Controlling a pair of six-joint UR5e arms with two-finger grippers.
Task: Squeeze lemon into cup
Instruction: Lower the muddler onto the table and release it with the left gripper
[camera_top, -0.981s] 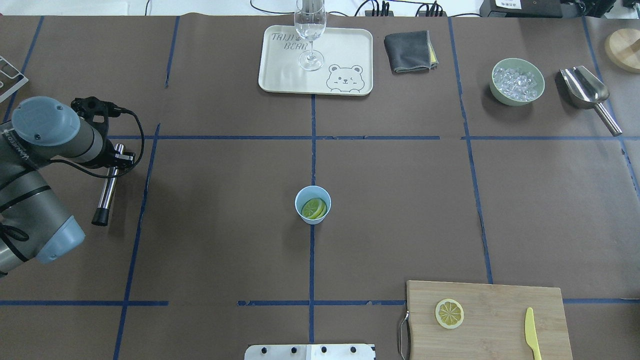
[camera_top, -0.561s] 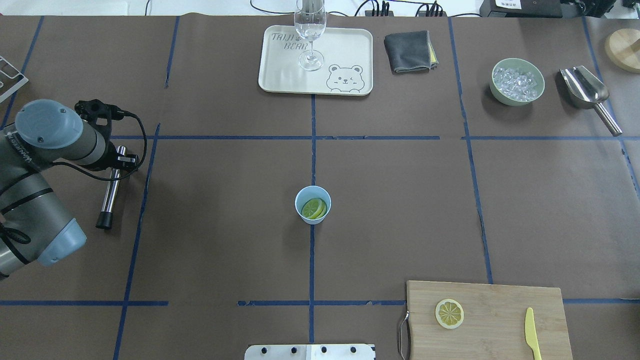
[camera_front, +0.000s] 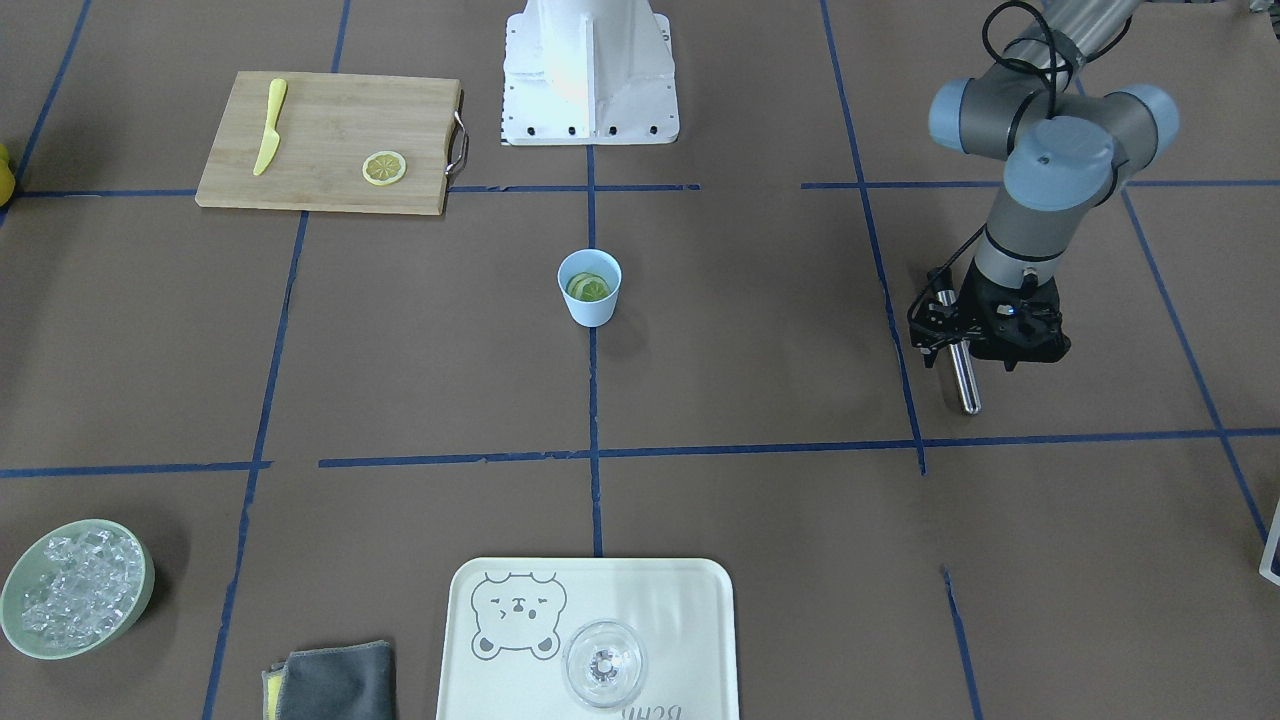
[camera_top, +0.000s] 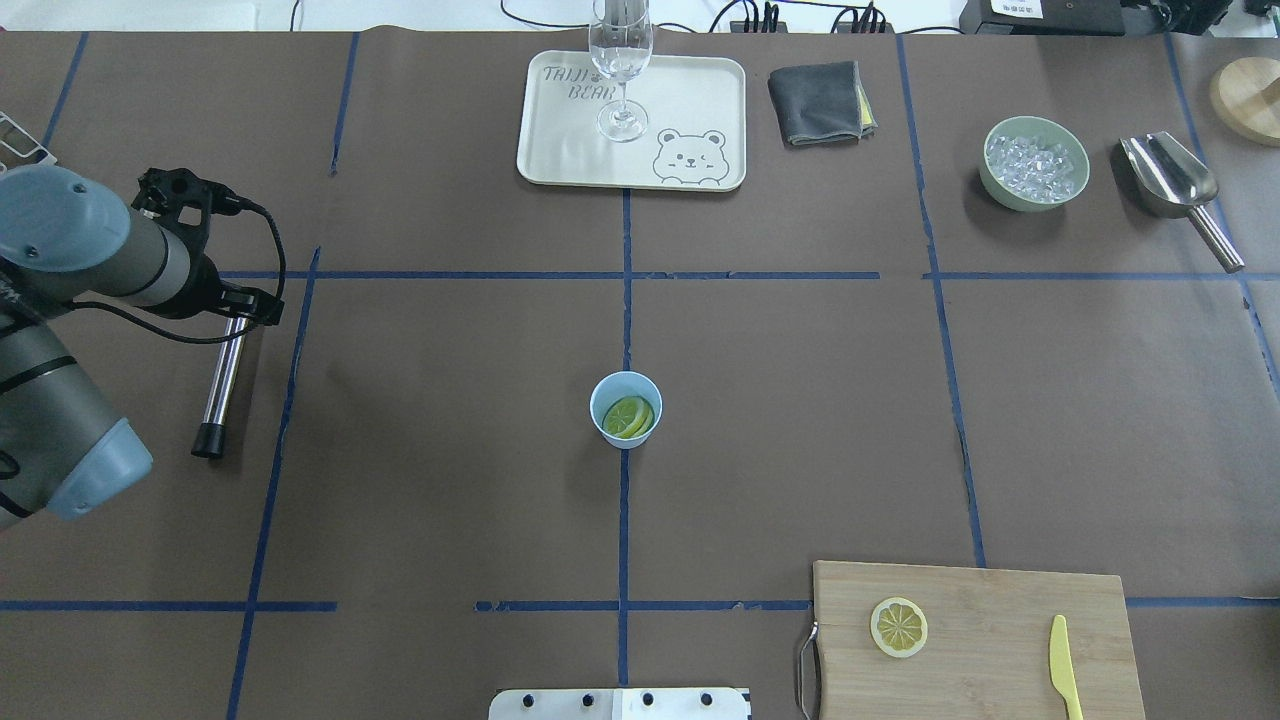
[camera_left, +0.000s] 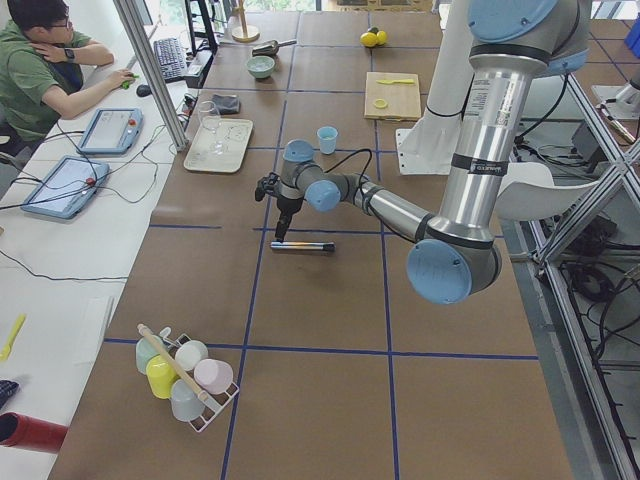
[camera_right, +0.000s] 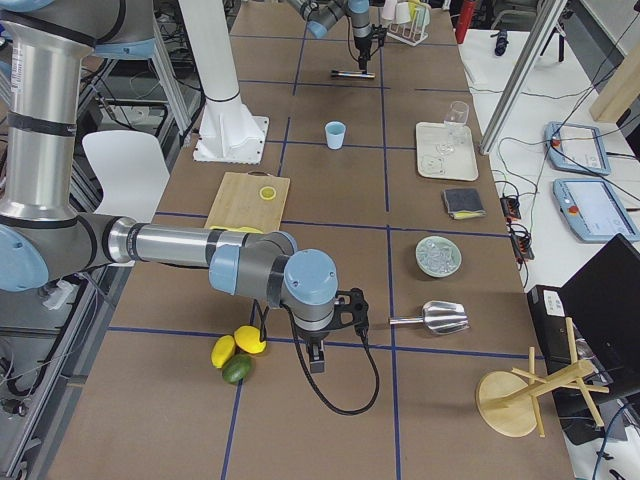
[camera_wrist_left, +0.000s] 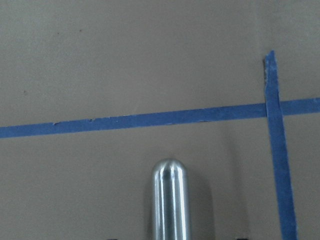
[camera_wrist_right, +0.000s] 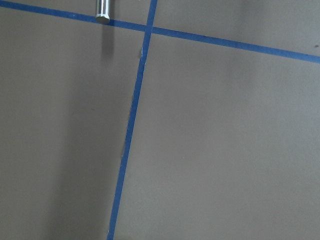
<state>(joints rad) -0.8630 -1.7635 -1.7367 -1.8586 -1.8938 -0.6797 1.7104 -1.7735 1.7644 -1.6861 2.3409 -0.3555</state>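
Some lime slices lie inside the cup at the overhead frame's centre, well right of my left jaws, which hover over a steel rod at the left edge; my left arm seems the nearer. A lemon slice lies on the board, lower right. Both pairs of jaws are apart.

Seen from overhead, a brown-papered table gridded with blue tape holds, along the top edge, a cream bear-printed tray with a clear stemmed glass standing on it and a folded grey cloth near its right. A pale green bowl of ice and a steel scoop sit at upper right. At lower right a yellow plastic knife lies on a bamboo cutting board; a black-tipped steel rod lies flat at far left.
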